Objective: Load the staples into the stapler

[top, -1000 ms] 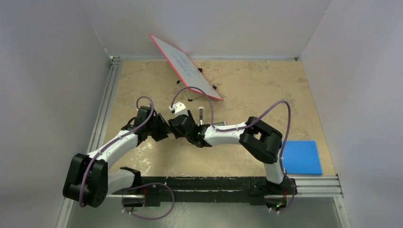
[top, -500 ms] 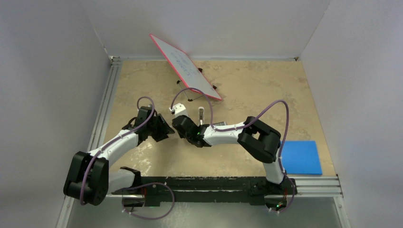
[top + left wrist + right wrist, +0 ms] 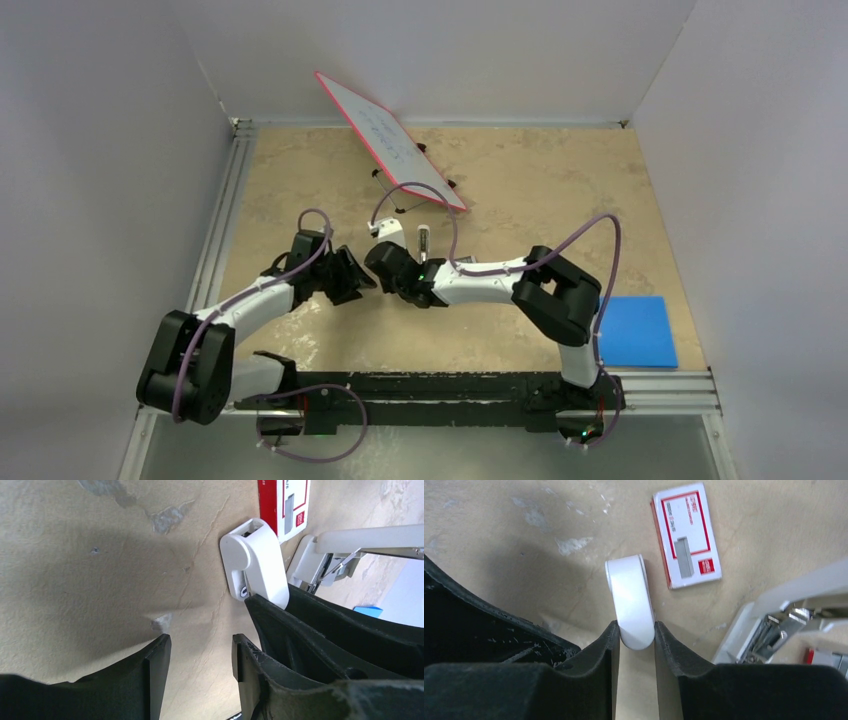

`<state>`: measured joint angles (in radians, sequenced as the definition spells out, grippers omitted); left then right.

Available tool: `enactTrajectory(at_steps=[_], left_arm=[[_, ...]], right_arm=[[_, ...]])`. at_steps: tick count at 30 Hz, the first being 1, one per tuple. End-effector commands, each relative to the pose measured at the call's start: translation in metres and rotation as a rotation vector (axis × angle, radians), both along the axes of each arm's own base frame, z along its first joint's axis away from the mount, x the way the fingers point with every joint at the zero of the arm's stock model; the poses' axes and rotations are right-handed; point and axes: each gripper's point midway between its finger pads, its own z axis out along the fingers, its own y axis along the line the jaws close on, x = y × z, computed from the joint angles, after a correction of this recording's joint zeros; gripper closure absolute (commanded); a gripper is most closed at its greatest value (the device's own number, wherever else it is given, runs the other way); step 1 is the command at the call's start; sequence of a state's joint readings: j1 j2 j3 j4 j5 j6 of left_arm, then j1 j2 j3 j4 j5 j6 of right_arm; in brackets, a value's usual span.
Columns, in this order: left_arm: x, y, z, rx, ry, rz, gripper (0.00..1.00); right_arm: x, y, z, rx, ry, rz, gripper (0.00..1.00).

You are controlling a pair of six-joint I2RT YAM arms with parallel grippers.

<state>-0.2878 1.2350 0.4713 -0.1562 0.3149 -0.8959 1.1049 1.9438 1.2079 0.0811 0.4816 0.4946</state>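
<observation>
The stapler lies opened out on the beige table. A small white rounded thing (image 3: 630,600), separate from it, sits between the fingertips of my right gripper (image 3: 635,627), which is shut on it. The stapler itself (image 3: 774,622), with the metal channel showing, stretches off to the right. The staples (image 3: 686,535), a red and white box, lie flat just beyond the held thing. In the left wrist view the same white thing (image 3: 255,560) and the staples (image 3: 285,502) show ahead. My left gripper (image 3: 200,645) hangs open over bare table beside the right fingers (image 3: 280,615). From above, both grippers (image 3: 358,278) (image 3: 380,264) meet mid-table.
A red-framed whiteboard (image 3: 390,140) leans at the back. A blue pad (image 3: 636,331) lies at the near right. White walls close the table on three sides, and a metal rail (image 3: 222,220) runs along the left edge.
My right gripper has closed onto the small white thing. The left gripper has shifted a little right, toward the right gripper, and opened slightly.
</observation>
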Motion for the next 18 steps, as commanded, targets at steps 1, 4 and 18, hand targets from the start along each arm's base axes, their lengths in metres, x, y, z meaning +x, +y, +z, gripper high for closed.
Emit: enactTrajectory(at_steps=[1,4,18], left_arm=[[0.006,-0.011,0.008,-0.065,-0.064,-0.057,0.52],[0.003,-0.019,0.008,-0.115,-0.065,-0.088,0.52],[0.003,-0.031,0.000,-0.199,-0.041,-0.088,0.77]], right_arm=[[-0.015,-0.003,0.024,0.091,0.113,-0.085,0.82],[-0.024,-0.003,0.018,0.107,0.187,-0.124,0.83],[-0.040,0.014,0.030,0.297,0.313,-0.191,0.85]])
